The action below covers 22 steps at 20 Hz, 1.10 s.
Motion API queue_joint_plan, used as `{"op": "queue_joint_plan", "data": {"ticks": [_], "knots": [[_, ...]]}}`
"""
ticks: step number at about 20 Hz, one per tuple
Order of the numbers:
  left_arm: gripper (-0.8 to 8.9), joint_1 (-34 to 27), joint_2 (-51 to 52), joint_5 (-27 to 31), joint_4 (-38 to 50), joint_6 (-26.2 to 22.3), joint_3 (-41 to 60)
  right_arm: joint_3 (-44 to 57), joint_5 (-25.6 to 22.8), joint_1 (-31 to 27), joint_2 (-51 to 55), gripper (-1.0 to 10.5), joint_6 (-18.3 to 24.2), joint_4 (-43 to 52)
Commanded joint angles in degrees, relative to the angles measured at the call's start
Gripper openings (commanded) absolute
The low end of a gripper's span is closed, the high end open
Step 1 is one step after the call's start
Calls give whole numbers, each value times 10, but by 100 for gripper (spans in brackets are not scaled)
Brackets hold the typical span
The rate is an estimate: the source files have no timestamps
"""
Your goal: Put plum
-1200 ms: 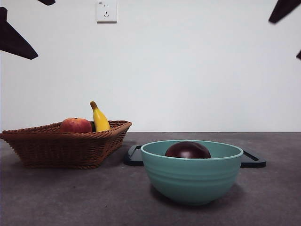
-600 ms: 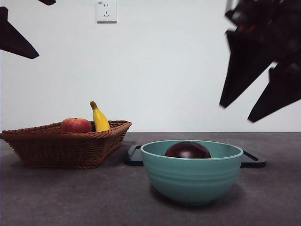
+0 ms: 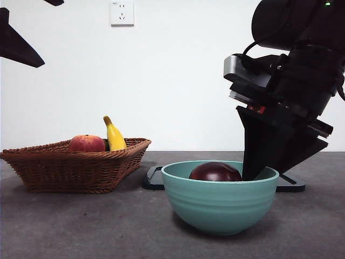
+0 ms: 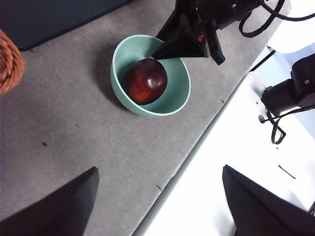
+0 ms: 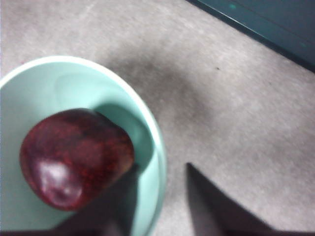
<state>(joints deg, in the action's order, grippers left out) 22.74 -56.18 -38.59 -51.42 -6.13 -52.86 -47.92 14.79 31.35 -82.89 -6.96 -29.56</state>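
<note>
The plum (image 3: 215,171) is dark maroon and glossy, and it lies inside a teal bowl (image 3: 215,208) in the middle of the table. My right gripper (image 3: 264,174) has come down over the bowl's right rim. In the right wrist view it is closing: one jaw is inside the bowl (image 5: 49,93) beside the plum (image 5: 76,157), the other outside the rim, and I cannot tell whether the inner jaw touches the fruit. My left gripper (image 4: 158,169) hangs open high above the table, looking down on the plum (image 4: 145,81) and the bowl (image 4: 174,96).
A brown wicker basket (image 3: 75,167) at the left holds a red-orange apple (image 3: 86,143) and a yellow banana (image 3: 114,135). A dark flat tray (image 3: 153,178) lies behind the bowl. The table's edge (image 4: 197,147) runs near the bowl.
The right arm has swung down from the upper right until its jaws reach the bowl's right rim. The plum, bowl and basket have not moved, and the left arm stays put.
</note>
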Motion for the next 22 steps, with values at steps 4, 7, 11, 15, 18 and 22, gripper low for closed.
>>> {"op": "queue_joint_plan", "data": {"ticks": [4, 7, 11, 15, 18, 22], "knots": [[405, 3, -3, -4, 4, -7, -7, -3, 1, 5, -10, 10, -6, 9], [405, 3, -3, -4, 4, -7, -7, -5, 2, 5, -5, 10, -6, 9], [405, 3, -3, -4, 3, -9, -7, -50, 1, 1, 3, 10, -10, -18], [405, 3, -3, -4, 4, -9, -7, -133, -19, -22, -2, 10, -7, -53], [405, 3, -3, -4, 4, -9, -7, -205, -20, -56, -30, 10, 3, -74], [405, 3, -3, -4, 4, -9, -7, -314, -17, -99, -107, 10, 16, -93]]}}
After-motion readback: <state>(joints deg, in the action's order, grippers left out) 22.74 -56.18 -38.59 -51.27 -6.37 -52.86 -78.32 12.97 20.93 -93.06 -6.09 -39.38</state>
